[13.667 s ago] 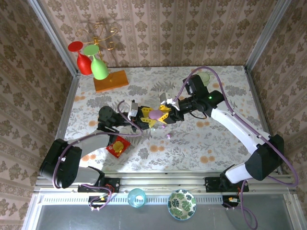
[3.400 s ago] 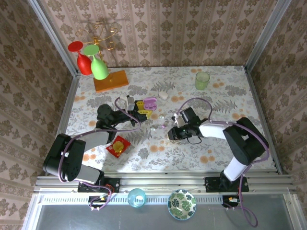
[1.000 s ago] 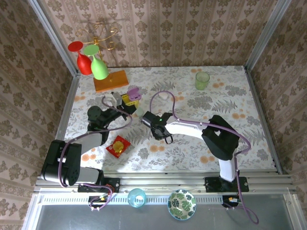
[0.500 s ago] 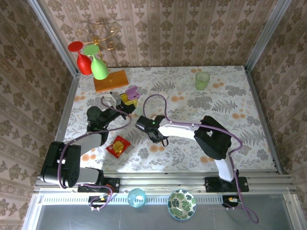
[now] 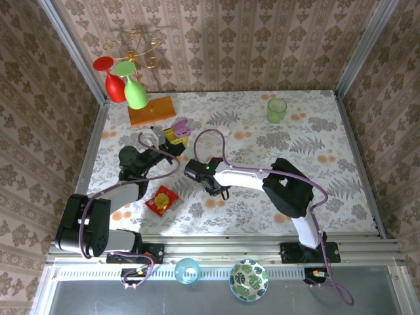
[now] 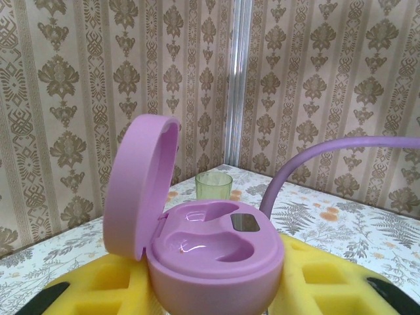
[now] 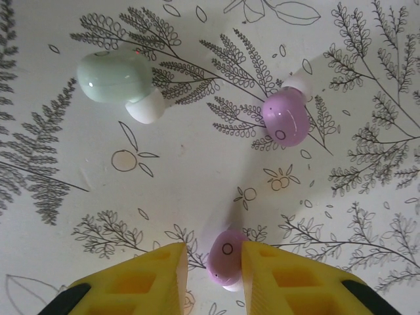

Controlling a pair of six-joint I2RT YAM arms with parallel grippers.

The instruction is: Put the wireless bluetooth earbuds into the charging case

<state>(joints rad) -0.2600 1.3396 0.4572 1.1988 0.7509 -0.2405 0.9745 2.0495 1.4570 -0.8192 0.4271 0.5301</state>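
The table (image 7: 184, 164) is covered by a smooth, faintly glossy white sheet printed with fine leaf drawings. Little friction is likely offered by it, so a bud nudged by one finger could be skated aside instead of caught. The case (image 6: 210, 249) is a rounded lilac plastic pebble with two smooth moulded wells, and its lid (image 6: 134, 184) is hinged up at 9 o'clock. It is clamped between the hollowed yellow fingers of the left gripper (image 6: 216, 292) and held at about 10 o'clock of the top view. No bud is seen in the wells, and a bud released off-centre could be bounced off the hard rim. The right gripper (image 7: 210, 262) is set at 6 o'clock of its own view, jaws narrow on either side of a purple earbud (image 7: 225, 257) lying on the table. Whether it is pinched cannot be told. Being bean-shaped and slick, it could be squirted out or rolled to an angle unfit for the well. A green earbud (image 7: 111, 77) at 10 o'clock and a second purple earbud (image 7: 286, 117) at 1 o'clock, both white-tipped, lie loose.
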